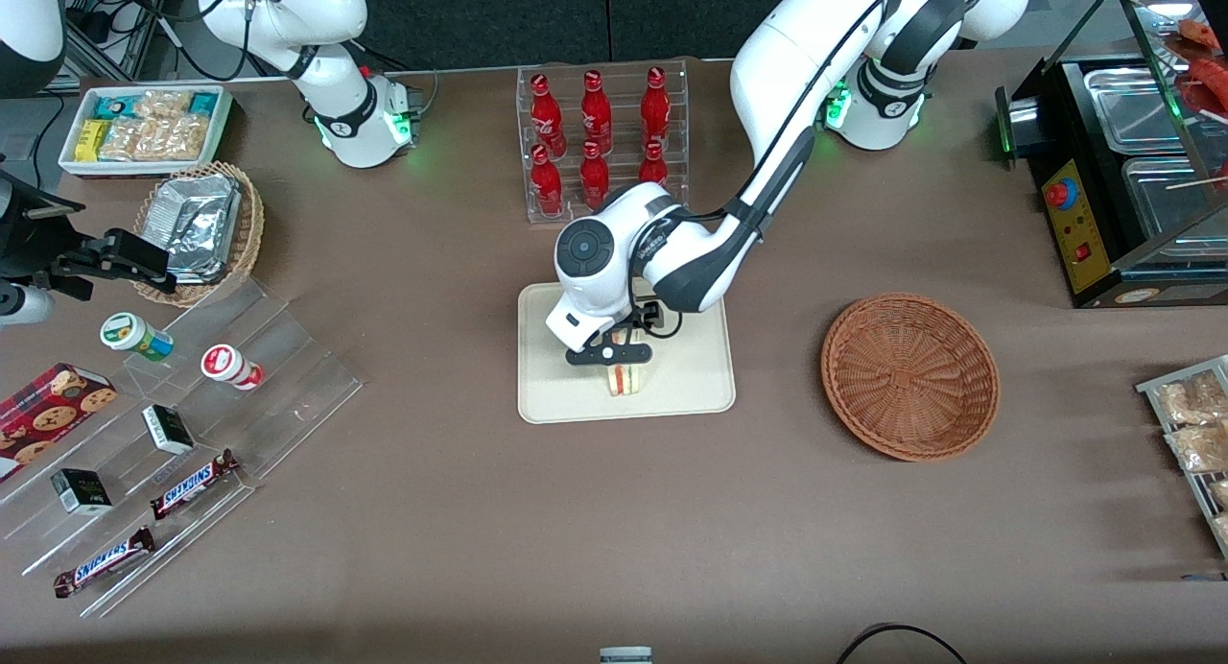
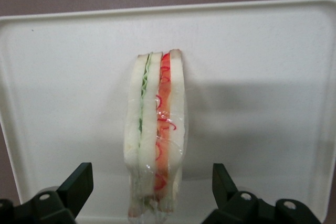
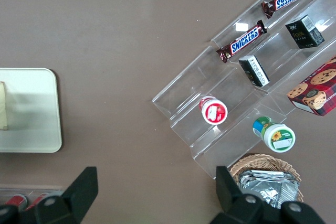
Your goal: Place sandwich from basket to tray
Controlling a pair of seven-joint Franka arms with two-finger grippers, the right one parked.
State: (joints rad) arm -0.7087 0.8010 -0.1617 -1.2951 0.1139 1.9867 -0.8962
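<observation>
The sandwich (image 1: 625,379) stands on edge on the cream tray (image 1: 691,386), near its middle. Its red and green filling layers show in the left wrist view, where the sandwich (image 2: 157,129) rests on the tray (image 2: 262,77). My left gripper (image 1: 614,355) hangs just above it, open. The gripper (image 2: 149,178) straddles the sandwich with a clear gap on each side, and neither finger touches the bread. The reddish-brown basket (image 1: 909,376) sits empty beside the tray, toward the working arm's end of the table.
A clear rack of red bottles (image 1: 600,141) stands farther from the front camera than the tray. A stepped acrylic shelf (image 1: 278,357) with snacks, a foil-lined tan basket (image 1: 201,227) and a white snack box (image 1: 144,127) lie toward the parked arm's end. A black food warmer (image 1: 1103,194) stands at the working arm's end.
</observation>
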